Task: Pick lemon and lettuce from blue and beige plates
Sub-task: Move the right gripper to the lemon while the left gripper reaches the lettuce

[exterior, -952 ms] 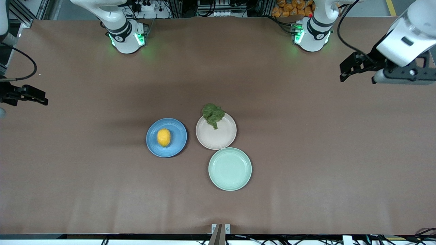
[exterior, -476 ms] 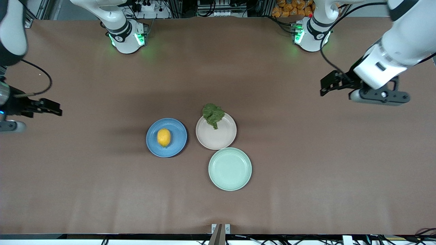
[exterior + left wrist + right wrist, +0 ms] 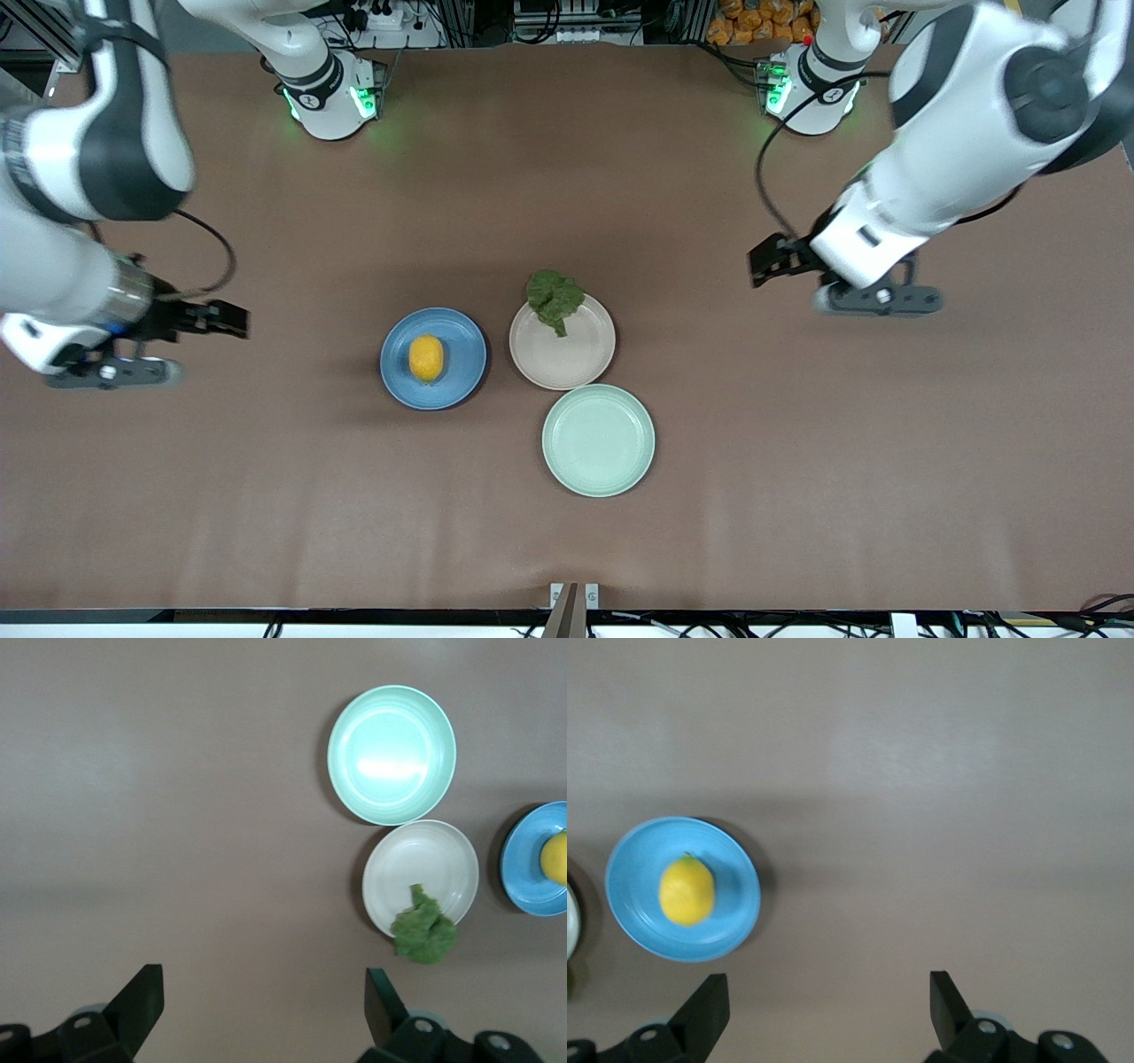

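A yellow lemon [image 3: 426, 358] lies on the blue plate [image 3: 462, 363]. A green lettuce leaf [image 3: 554, 299] lies on the rim of the beige plate [image 3: 567, 361], on the side toward the robots' bases. My right gripper [image 3: 232, 319] is open and empty over bare table, toward the right arm's end from the blue plate. My left gripper [image 3: 764, 263] is open and empty over bare table, toward the left arm's end from the beige plate. The right wrist view shows the lemon [image 3: 687, 890] on the blue plate [image 3: 733, 895]. The left wrist view shows the lettuce [image 3: 424, 933] and the beige plate [image 3: 421, 866].
An empty pale green plate [image 3: 598, 440] sits against the beige plate, nearer to the front camera; it also shows in the left wrist view [image 3: 392, 753]. The brown table [image 3: 797, 461] carries nothing else.
Both arms have swung in from the table's ends toward the plates in the middle. The lemon, the lettuce and the plates have not moved.
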You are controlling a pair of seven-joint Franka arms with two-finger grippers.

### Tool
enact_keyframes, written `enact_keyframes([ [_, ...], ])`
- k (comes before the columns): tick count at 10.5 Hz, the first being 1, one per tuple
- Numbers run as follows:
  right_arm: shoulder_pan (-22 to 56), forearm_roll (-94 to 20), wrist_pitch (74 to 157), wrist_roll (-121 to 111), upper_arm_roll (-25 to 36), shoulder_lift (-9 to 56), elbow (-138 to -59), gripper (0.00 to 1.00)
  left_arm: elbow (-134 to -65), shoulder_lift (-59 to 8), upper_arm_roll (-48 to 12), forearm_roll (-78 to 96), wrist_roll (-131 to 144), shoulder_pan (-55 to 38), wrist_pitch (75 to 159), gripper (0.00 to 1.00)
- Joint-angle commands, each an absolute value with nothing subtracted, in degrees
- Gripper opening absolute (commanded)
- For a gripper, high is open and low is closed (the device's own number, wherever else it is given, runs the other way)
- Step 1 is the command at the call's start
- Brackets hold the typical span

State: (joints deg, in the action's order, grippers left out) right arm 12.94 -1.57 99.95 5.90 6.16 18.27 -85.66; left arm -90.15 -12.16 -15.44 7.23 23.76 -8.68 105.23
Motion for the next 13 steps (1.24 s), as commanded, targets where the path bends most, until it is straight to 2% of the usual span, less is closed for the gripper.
enact_keyframes([
  [1, 15.2, -6.8, 106.3, 10.7, 6.5, 19.2, -90.0, 1.0, -89.6, -16.5, -16.4, 6.3, 29.7, -11.6, 109.1, 1.0],
  [6, 21.1, -7.2, 115.7, 16.8, 6.6, 25.0, -92.9, 1.0, -88.9, -28.4, -16.3, -2.2, 45.2, -22.0, 118.2, 1.0],
  [10, 24.8, -6.5, 120.9, 17.2, 6.6, 29.5, -93.3, 1.0, -88.7, -34.9, -16.0, -5.6, 54.3, -27.3, 125.5, 1.0],
  [13, 26.5, -6.2, 130.2, 16.4, 6.6, 31.3, -98.3, 1.0, -87.9, -38.6, -15.6, -6.9, 60.4, -30.9, 129.0, 1.0],
])
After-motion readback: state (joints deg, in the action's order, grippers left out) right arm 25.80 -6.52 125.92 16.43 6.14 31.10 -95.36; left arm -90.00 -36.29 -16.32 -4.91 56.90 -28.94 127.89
